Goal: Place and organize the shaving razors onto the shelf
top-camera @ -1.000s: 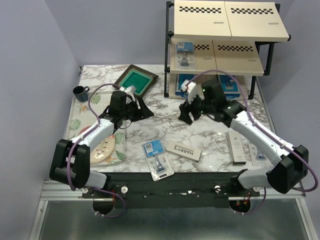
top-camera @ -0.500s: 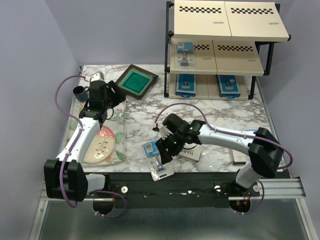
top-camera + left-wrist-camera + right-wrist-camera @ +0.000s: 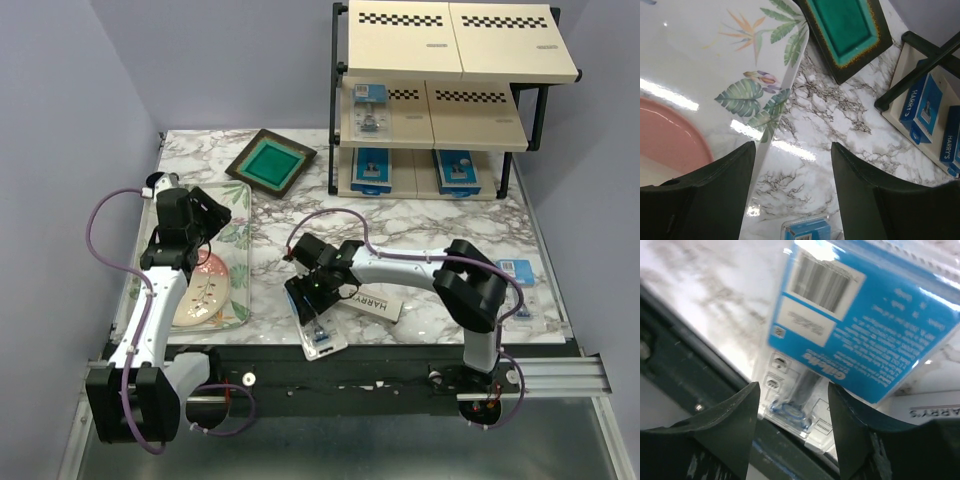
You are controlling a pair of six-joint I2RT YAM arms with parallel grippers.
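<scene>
Two jaws-apart grippers, nothing held. Left gripper (image 3: 793, 150) hangs over the floral tray (image 3: 785, 95), left side. Right gripper (image 3: 792, 390) hangs just above a blister pack (image 3: 850, 335) at the near edge, white box (image 3: 385, 307) just right of it. Shelf (image 3: 440, 125) far right: two blue boxes (image 3: 370, 170) bottom tier, one clear pack (image 3: 370, 105) middle tier.

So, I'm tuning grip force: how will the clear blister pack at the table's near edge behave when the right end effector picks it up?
Probably light: the blister pack is thin clear plastic over a blue card. Its glossy shell looks slippery and may slide in a pinch. Lying flat, it should flex rather than roll.
</scene>
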